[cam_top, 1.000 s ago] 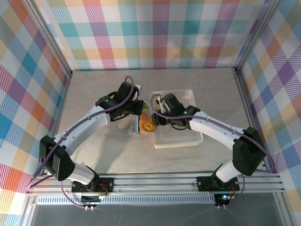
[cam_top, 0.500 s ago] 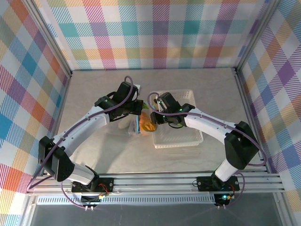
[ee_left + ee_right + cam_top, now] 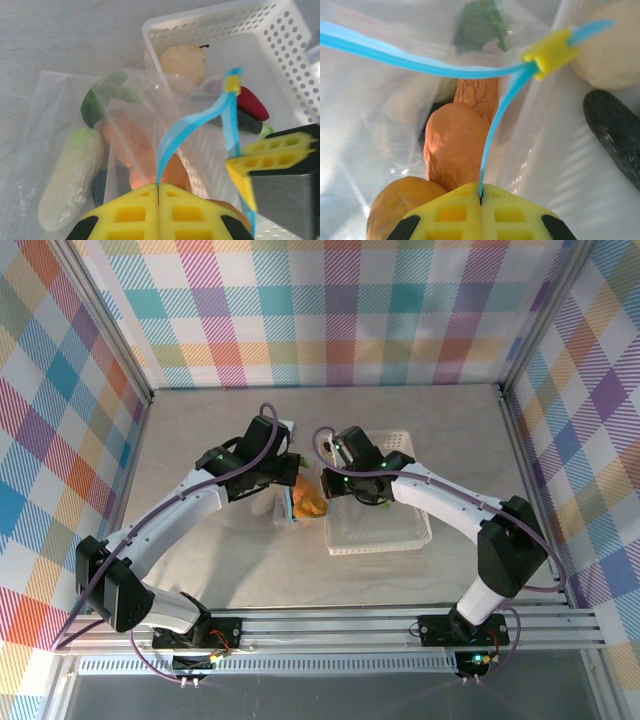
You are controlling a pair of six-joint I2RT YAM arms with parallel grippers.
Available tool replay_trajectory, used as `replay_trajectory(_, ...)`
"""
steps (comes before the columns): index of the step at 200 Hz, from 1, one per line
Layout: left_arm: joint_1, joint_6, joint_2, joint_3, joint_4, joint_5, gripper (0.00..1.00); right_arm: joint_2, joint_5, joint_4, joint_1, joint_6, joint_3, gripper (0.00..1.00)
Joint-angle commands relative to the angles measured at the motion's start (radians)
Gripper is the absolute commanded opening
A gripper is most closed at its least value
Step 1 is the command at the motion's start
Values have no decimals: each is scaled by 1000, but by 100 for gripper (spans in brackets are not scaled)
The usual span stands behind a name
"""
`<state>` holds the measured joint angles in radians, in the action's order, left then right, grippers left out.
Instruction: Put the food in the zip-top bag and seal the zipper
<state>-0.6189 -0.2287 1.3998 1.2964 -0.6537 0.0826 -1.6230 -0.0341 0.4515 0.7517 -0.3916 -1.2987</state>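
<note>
Zipper (image 3: pixel 420 62) of the zip-top bag (image 3: pixel 50 110) pinched in left tool (image 3: pixel 158 187); bag lies on the surface (image 3: pixel 75 30) beside the basket (image 3: pixel 280 40), food (image 3: pixel 70 175) inside. Right tool (image 3: pixel 481 192) just closed on the same strip: both lips held, mouth still open, sealing next

We're looking into a robotics lab test cell, folks: plaid backdrop walls (image 3: pixel 330 310) hung on aluminium framing (image 3: pixel 112 340), a bare grey table (image 3: pixel 200 430), and 2 cabled arms, left arm (image 3: pixel 170 525) and right arm (image 3: pixel 450 505), bolted to a slotted rail (image 3: pixel 330 628). Even the food (image 3: pixel 455 145) is plastic toys.
</note>
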Motion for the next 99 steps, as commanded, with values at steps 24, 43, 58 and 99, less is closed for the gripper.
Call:
replay_trajectory(24,7,37,-89,86,-145,81,0,29,-124,201,-3,103,-292,0)
replay_trajectory(43,4,38,-123,136,-207,94,0,-34,-152,312,-3,133,-444,0)
replay_trajectory(58,-3,34,-154,174,-241,103,0,-101,-160,404,-3,158,-573,0)
replay_trajectory(99,-18,14,-234,224,-275,72,0,-189,-190,517,-3,194,-755,0)
